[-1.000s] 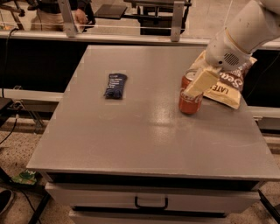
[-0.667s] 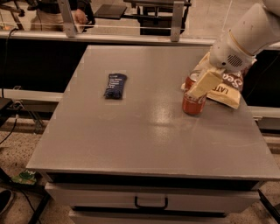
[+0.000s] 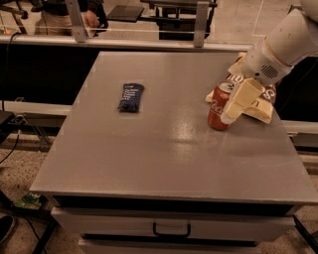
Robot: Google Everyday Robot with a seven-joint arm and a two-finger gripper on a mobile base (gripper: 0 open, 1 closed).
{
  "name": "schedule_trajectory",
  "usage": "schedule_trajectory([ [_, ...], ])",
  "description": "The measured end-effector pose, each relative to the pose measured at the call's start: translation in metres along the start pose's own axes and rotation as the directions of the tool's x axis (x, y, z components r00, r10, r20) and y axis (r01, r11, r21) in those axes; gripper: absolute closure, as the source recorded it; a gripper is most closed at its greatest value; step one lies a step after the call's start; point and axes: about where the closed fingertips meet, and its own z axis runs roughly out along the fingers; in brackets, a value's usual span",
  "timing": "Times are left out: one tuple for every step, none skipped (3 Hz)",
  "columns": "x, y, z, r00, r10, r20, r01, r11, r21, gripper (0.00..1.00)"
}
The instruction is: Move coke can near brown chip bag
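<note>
The coke can [image 3: 217, 106] stands upright on the grey table [image 3: 159, 154], at its right side. The brown chip bag [image 3: 259, 105] lies right behind and to the right of the can, touching or almost touching it; the arm hides most of the bag. My gripper [image 3: 230, 112] comes down from the upper right on the white arm [image 3: 278, 49] and sits against the can's right side, low over the table.
A small dark blue packet [image 3: 130, 96] lies on the left half of the table. The table's right edge runs close to the bag. A drawer with a handle [image 3: 171, 230] is below the front edge. A rail and a person [image 3: 59, 12] are behind the table.
The can has moved a little to the right, closer to the chip bag. The gripper has shifted from in front of the can to its right side.
</note>
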Motion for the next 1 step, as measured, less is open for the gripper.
schedule_trajectory([
  [0.0000,0.0000,0.0001,1.000,0.000,0.000,0.000,1.0000,0.000,0.00],
])
